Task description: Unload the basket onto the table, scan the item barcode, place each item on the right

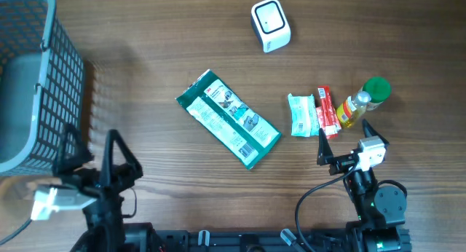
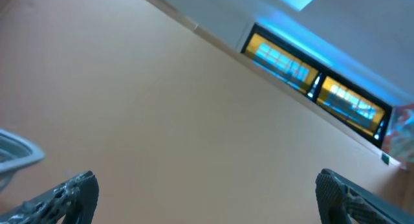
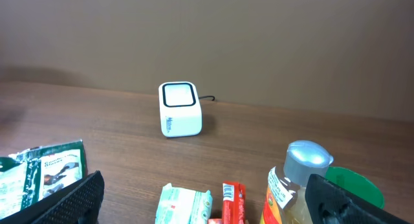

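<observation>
Both claws, left gripper (image 1: 91,151) and right gripper (image 1: 342,144), are spread and empty at the near edge. Items lie mid-table: green packet (image 1: 228,118), small packs, bottle (image 1: 358,105). White scanner (image 1: 270,24) sits far, window facing front, ready for barcodes.

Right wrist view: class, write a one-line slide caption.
Open right gripper faces the white scanner across the table, with packets and a bottle close below.

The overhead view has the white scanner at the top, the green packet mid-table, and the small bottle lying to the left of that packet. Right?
Not quite. In the overhead view the small bottle lies to the right of the green packet, beside the red pack. The white scanner is at the top and the packet is mid-table, as stated.
</observation>
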Robot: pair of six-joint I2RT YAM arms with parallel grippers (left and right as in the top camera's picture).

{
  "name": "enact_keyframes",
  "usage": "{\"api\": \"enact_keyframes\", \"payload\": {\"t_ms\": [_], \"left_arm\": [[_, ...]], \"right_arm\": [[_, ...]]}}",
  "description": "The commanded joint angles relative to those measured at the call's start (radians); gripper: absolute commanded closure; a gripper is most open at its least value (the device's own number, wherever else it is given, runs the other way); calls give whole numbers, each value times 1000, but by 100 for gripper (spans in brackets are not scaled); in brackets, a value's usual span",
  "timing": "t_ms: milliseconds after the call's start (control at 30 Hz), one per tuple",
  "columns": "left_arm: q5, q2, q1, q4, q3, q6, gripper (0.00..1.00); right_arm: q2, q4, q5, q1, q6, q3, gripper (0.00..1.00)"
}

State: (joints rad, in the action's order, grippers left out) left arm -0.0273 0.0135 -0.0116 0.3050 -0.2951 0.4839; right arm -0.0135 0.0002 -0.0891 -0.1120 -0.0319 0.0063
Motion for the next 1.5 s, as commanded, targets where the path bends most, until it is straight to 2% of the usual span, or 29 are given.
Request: {"api": "enact_keyframes", "payload": {"t_ms": [0, 333, 533, 833, 967, 1167, 1267, 1467], "left_arm": [[34, -10, 1, 24, 100, -2, 0], [34, -10, -18, 18, 289, -6, 0], [25, -10, -19, -146, 290, -17, 0], [35, -10, -19, -344, 290, -278, 0], [84, -10, -19, -381, 290, -443, 0], [98, -10, -19, -379, 290, -508, 0], [168, -10, -19, -373, 290, -604, 0], [165, -10, -19, -370, 290, -581, 0]], "right_arm": [[9, 6, -14, 5, -14, -1, 0], [9, 6, -14, 5, -14, -1, 0], [9, 6, -14, 5, -14, -1, 0], [9, 6, -14, 5, -14, -1, 0], [9, 6, -14, 5, -14, -1, 0], [9, 6, -14, 5, -14, -1, 0], [9, 6, -14, 5, -14, -1, 0], [9, 6, -14, 5, -14, -1, 0]]}}
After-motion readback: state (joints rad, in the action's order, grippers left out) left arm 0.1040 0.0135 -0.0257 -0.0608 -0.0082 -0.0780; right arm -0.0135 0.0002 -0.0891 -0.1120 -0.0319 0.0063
